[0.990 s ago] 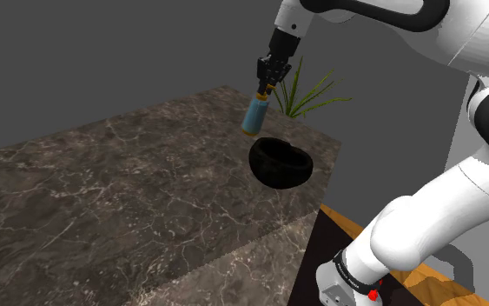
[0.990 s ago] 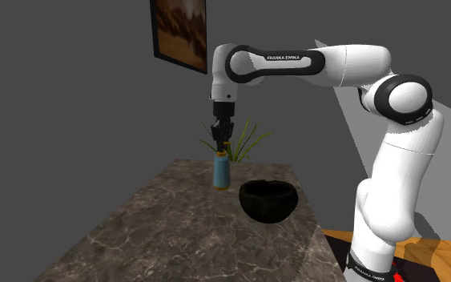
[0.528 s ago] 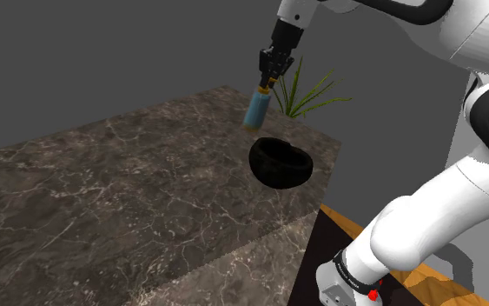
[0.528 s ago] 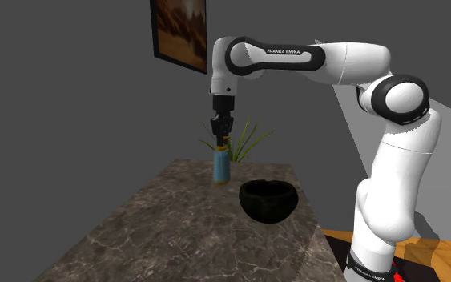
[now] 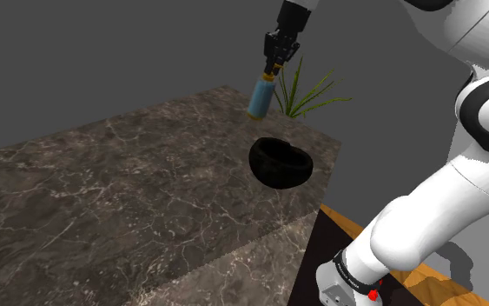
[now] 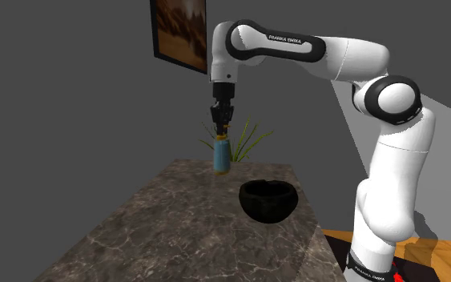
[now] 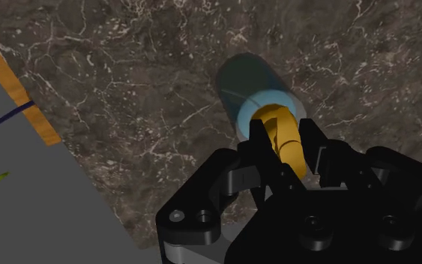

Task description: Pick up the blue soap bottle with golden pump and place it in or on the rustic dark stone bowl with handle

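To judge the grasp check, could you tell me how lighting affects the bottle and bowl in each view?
Shoulder view: dim, the bowl nearly black inside. Second exterior view: the bowl dark too, the bottle plainly blue. Wrist view: the bottle's top bright, its body shaded.

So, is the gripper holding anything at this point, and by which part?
Yes. The black two-finger gripper is shut on the blue cylindrical soap bottle, clasping it by the golden pump at its top.

Shoulder view: high beside the stand (image 5: 316,261) at frame lower right, looking down across the worktop (image 5: 129,191). Second exterior view: mid-distance, along the worktop's length, sharing the bowl (image 6: 268,200). Wrist view: close, looking down onto the worktop.
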Controlling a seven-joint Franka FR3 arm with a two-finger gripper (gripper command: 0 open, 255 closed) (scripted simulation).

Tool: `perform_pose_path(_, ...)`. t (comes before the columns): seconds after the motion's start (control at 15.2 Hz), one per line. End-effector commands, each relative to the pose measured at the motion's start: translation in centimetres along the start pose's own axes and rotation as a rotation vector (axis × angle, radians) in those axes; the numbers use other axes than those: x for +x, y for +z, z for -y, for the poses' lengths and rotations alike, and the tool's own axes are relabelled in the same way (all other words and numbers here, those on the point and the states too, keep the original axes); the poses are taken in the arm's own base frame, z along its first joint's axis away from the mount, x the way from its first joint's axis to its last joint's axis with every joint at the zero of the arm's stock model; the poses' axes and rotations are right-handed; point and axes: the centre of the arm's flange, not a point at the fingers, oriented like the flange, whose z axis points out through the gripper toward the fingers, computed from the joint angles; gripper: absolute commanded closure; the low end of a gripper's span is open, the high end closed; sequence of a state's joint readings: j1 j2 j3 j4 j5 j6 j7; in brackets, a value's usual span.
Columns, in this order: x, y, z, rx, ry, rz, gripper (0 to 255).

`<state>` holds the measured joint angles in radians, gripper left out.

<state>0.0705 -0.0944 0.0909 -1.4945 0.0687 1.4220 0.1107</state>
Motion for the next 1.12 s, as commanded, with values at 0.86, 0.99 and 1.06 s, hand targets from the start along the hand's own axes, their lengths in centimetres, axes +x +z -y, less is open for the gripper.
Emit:
perform_pose_path(0.86,0.1,-7.9,0.4,0.0,0.0,0.0,255)
perform_pose_path(0.99,0.1,-9.0,0.5,0.0,0.0,0.0,255)
perform_pose_path(1.06,0.1,-9.5,0.5,0.0,0.0,0.0,255)
